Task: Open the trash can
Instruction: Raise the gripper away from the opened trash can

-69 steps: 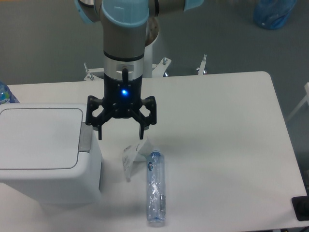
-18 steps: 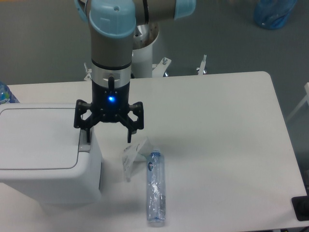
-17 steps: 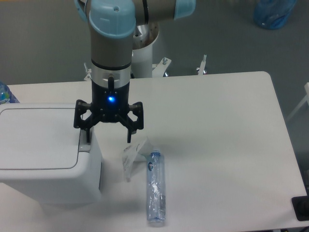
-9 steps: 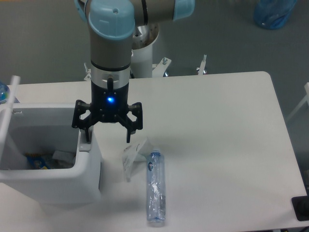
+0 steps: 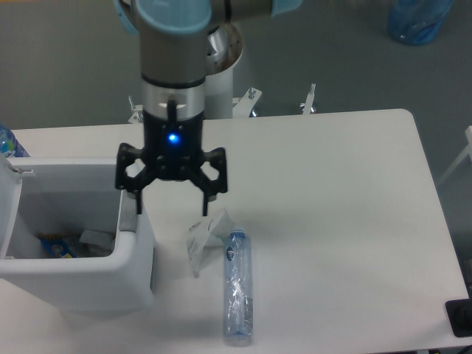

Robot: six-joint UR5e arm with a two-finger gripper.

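The white trash can [image 5: 136,273] stands at the table's left edge with its lid [image 5: 9,203] swung up and back, so the inside shows, with bits of litter at the bottom. A grey push-button tab [image 5: 130,215] sits on its right rim. My gripper [image 5: 172,209] hangs open just right of the can. The left finger [image 5: 138,203] is right over the tab; whether it touches it I cannot tell. The right finger [image 5: 206,206] hangs over bare table.
A clear plastic bottle [image 5: 238,285] lies on the table right of the can, with a crumpled transparent wrapper [image 5: 202,237] beside its top. A blue bottle [image 5: 9,143] peeks in at the far left. The arm's white base [image 5: 220,81] stands behind the table.
The lid, shut a second ago, has sprung open and swung back. The gripper came left over the tab and has now risen slightly, edging right.
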